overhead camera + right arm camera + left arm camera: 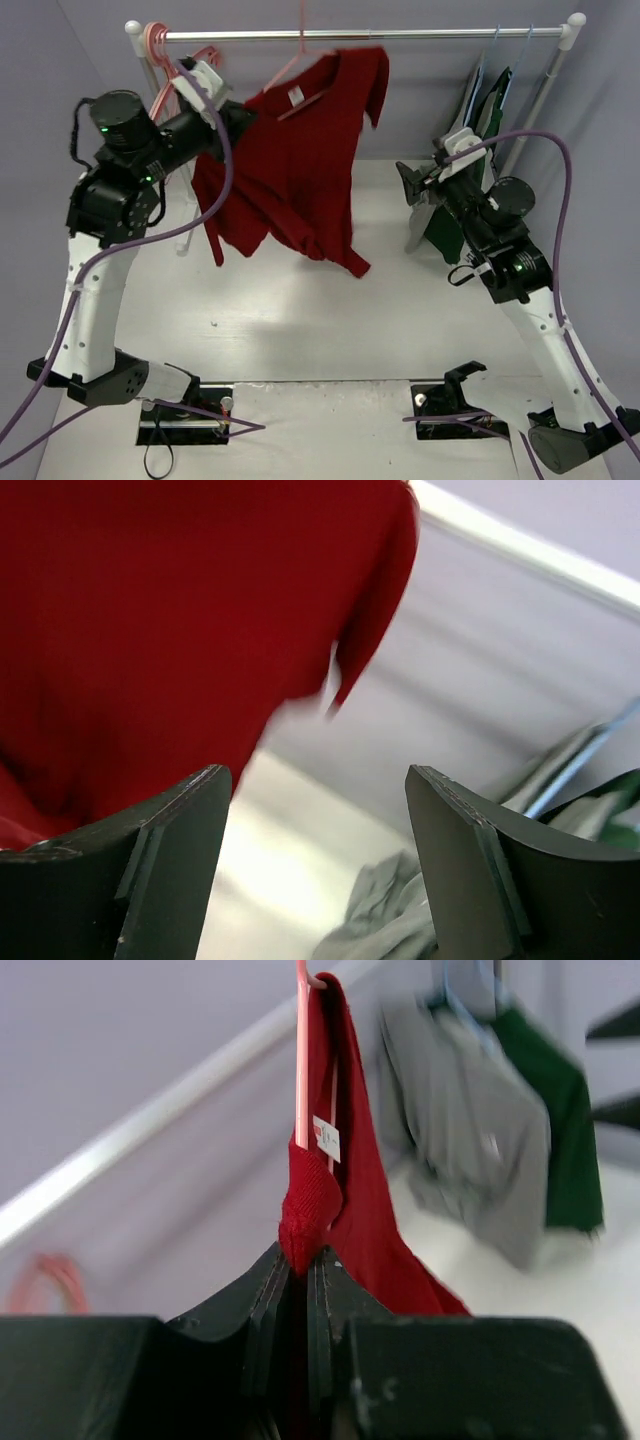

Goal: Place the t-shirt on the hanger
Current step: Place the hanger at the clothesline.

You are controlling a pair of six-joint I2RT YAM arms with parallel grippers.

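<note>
The red t-shirt (300,160) hangs from a pink hanger (290,68) hooked on the rail, its right shoulder on the hanger and its body drooping down to the left. My left gripper (238,112) is shut on the t-shirt's collar edge (305,1222); in the left wrist view the hanger (301,1060) rises straight above, with the white label (327,1139) beside it. My right gripper (412,182) is open and empty, right of the shirt; in the right wrist view the t-shirt (170,630) fills the upper left, beyond my fingers (175,860).
A metal rail (400,34) spans the back. Spare pink hangers (160,45) hang at its left end. Grey (470,1130) and dark green (555,1130) garments hang on blue hangers at the right end, close behind my right arm.
</note>
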